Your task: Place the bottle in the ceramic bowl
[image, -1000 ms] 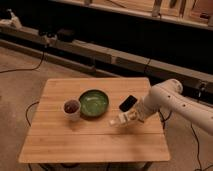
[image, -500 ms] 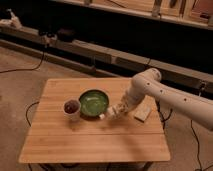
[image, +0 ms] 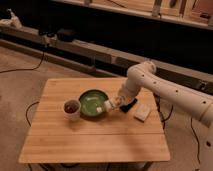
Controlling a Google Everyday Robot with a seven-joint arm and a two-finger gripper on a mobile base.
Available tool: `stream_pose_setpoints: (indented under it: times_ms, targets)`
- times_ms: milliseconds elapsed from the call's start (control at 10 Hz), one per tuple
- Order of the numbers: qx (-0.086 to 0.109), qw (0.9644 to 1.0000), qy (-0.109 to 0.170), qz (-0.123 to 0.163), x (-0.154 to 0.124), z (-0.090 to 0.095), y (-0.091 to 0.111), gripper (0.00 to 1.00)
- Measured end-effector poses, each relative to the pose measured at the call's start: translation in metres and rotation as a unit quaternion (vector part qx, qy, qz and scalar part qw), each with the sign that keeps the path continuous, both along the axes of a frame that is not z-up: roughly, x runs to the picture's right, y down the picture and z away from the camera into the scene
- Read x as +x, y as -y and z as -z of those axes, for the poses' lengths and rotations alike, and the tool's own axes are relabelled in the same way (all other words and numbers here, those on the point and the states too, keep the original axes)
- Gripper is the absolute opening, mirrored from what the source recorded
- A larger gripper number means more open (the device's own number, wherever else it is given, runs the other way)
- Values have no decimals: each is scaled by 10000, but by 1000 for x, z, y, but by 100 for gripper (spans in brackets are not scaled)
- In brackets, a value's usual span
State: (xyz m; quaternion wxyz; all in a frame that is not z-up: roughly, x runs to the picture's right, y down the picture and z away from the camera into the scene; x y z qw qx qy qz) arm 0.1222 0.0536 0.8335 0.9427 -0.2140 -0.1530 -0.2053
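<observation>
The green ceramic bowl (image: 90, 105) sits on the wooden table (image: 95, 140), left of centre. My gripper (image: 112, 104) is at the bowl's right rim, at the end of the white arm (image: 150, 80) that reaches in from the right. It is shut on the small whitish bottle (image: 103, 108), whose pale end sticks out left over the bowl's right edge. A pale glint shows inside the bowl.
A small white cup (image: 72, 109) with dark contents stands just left of the bowl. A flat black phone (image: 130, 105) lies right of the gripper, partly under the arm. A flat pale block (image: 142, 113) lies further right. A long bench runs behind the table.
The arm has swung left across the table carrying the bottle, from near the right side to the bowl's right rim. The phone was covered, then shows again.
</observation>
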Motion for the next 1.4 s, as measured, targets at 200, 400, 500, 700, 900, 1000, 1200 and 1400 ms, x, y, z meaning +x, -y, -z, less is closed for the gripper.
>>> stream_pose_setpoints:
  times_ms: [200, 400, 500, 700, 900, 1000, 1200, 1400]
  targets:
    - [3, 10000, 14, -51, -6, -5, 10, 0]
    - [0, 10000, 23, -6, -17, -13, 19, 0]
    - [-1, 10000, 27, 30, -24, -18, 22, 0]
    - [-27, 9999, 11, 120, -33, -28, 25, 0]
    - [-56, 9997, 5, 247, -43, -39, 25, 0]
    - [-47, 9995, 5, 319, -49, -42, 27, 1]
    - [22, 9986, -12, 527, -65, -47, 36, 17]
    - [107, 9978, -1, 659, -79, -46, 47, 37]
